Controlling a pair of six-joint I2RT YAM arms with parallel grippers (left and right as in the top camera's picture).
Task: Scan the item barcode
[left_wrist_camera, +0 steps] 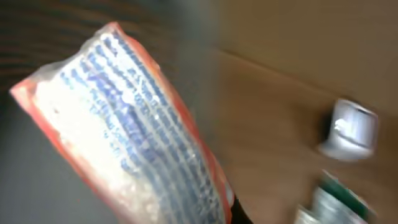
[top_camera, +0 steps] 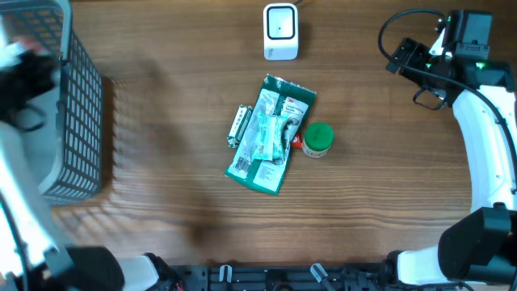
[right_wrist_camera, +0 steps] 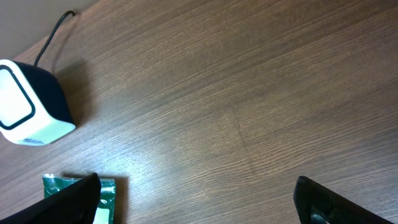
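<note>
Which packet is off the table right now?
The orange-edged packet, clear with blue print, gripped by the left end effector at the table's left edge. The green packets all lie stacked mid-table.

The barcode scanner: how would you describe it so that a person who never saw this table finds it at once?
On the wooden table, find the pile of green packets at the centre. Just beyond it, near the far edge, stands the scanner alone. It is the only white box with a dark-framed window; its neighbours are flat green packets and a green-capped jar.
</note>
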